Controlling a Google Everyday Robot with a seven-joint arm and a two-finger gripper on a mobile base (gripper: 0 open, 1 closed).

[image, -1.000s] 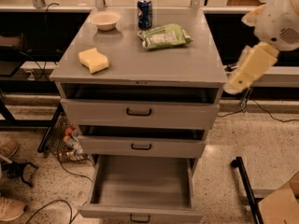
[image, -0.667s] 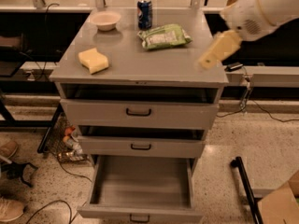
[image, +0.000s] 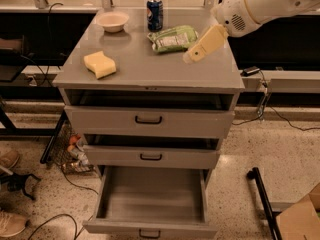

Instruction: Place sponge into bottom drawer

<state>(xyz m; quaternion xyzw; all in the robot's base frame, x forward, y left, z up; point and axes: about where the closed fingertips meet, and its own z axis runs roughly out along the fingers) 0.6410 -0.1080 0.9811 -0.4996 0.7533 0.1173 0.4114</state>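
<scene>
We count three drawers [image: 148, 121], one sponge [image: 100, 65], bowl [image: 112, 21], can [image: 155, 14] and bag [image: 172, 38]. The sponge lies on the top [image: 150, 71], left; the bottom drawer [image: 150, 199] stands open. The gripper [image: 190, 57] has moved left to just beside the bag; it is empty, but whether it is open or closed we cannot tell.

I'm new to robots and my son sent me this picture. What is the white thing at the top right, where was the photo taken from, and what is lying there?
The white shape is a robot's arm. The tan piece at its end is the gripper, its pincer hand. It hovers over the right side of the grey cabinet top, beside a green snack bag, and appears to hold nothing. The single camera looks down at the cabinet's front. Where it is mounted is not known. Also on top are a pale yellow sponge at the left, and a bowl and a drink can at the back. The bottom drawer, where the sponge should go, stands open.
</scene>
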